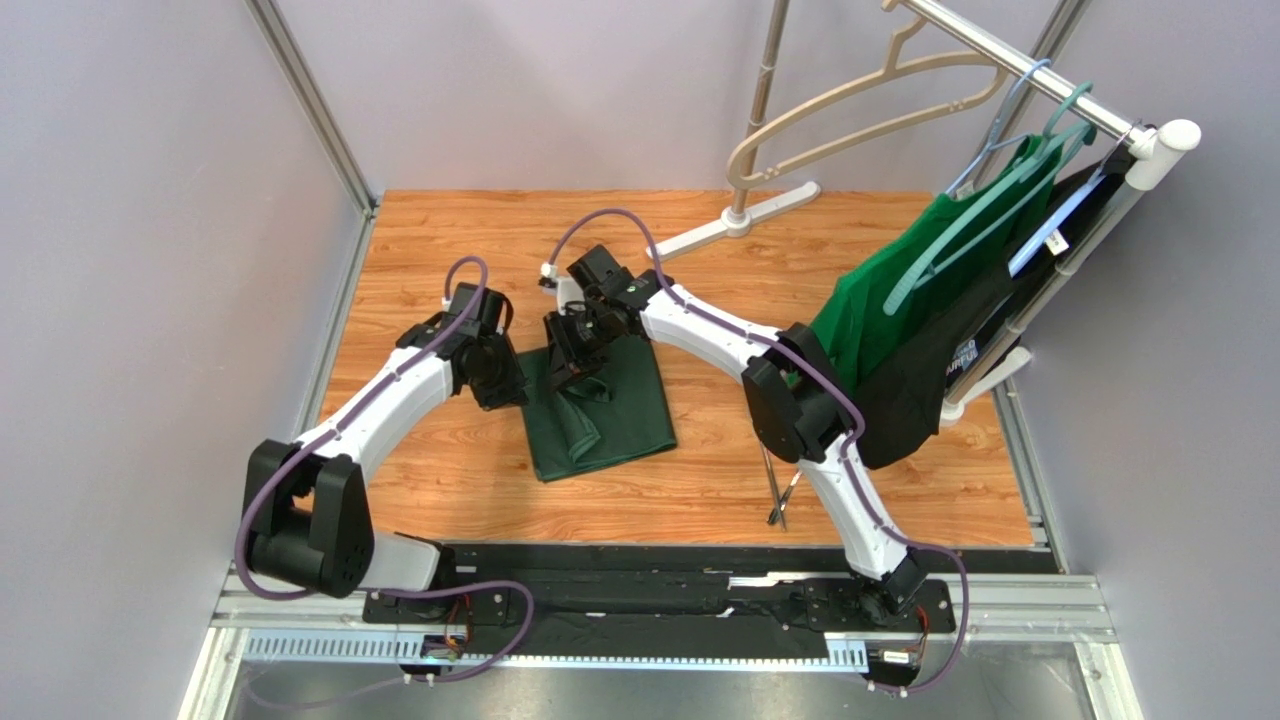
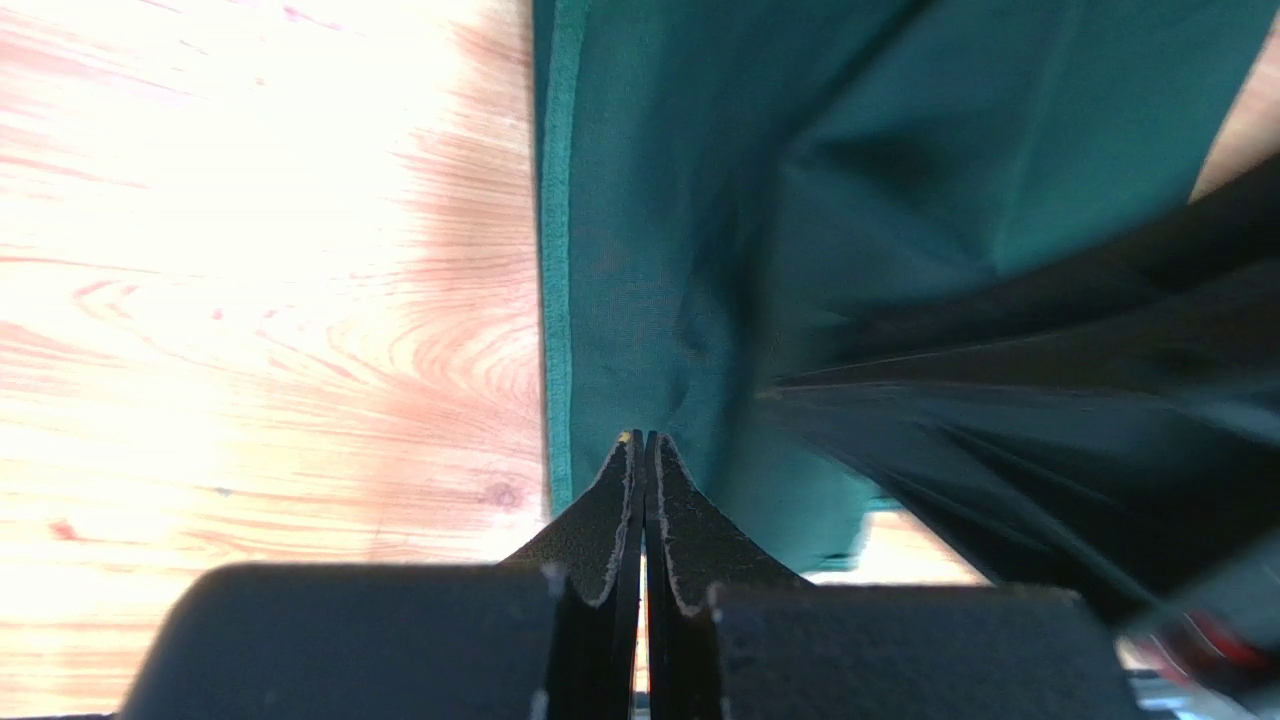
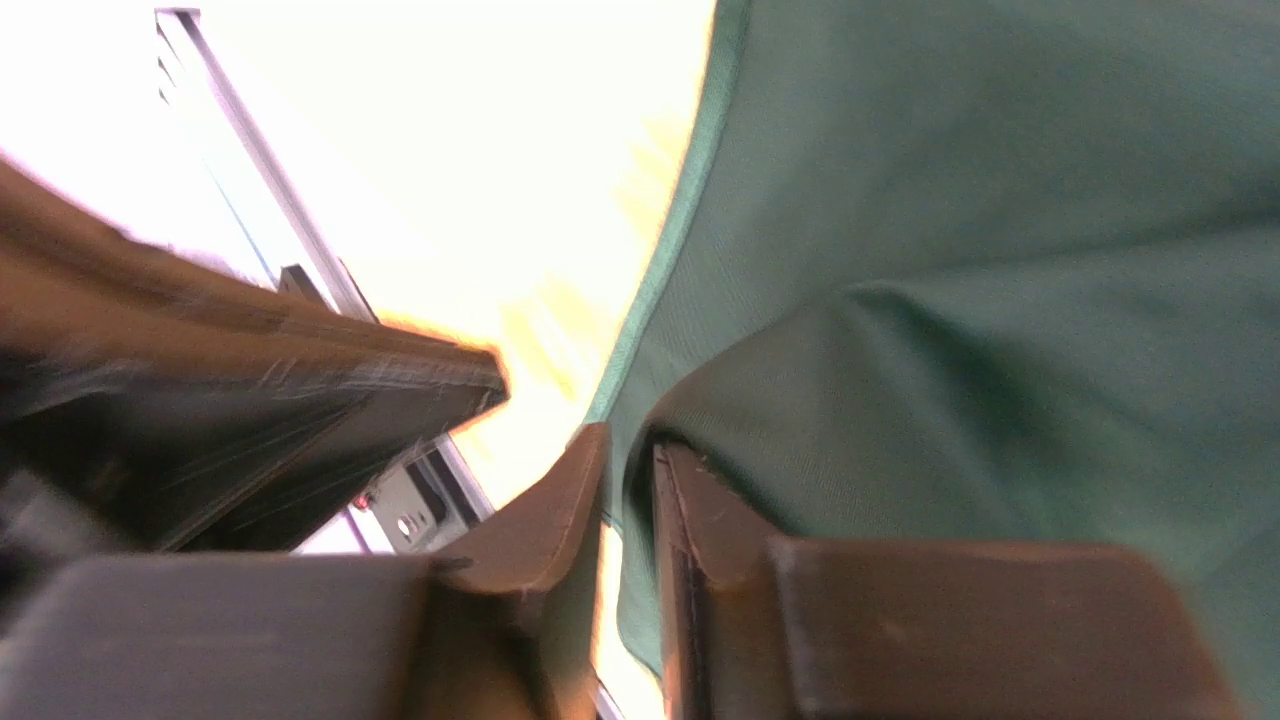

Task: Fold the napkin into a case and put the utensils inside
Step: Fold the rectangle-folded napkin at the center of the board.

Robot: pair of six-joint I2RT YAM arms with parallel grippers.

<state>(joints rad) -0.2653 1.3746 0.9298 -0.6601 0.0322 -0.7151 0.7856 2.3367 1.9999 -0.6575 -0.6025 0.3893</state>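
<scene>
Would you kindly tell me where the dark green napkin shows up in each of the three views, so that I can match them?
Top external: the napkin lies near the picture's centre.
Left wrist: the napkin fills the upper right, its hemmed edge running down the middle.
Right wrist: the napkin fills the right half.
Shared landmark: the wooden tabletop shows left of the napkin in every view.

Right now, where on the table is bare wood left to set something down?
Bare wood: the far-left corner behind the left gripper, and the near strip between the napkin and the utensils. Crowded: mid-table around the right gripper, and the right side under the green garment.
</scene>
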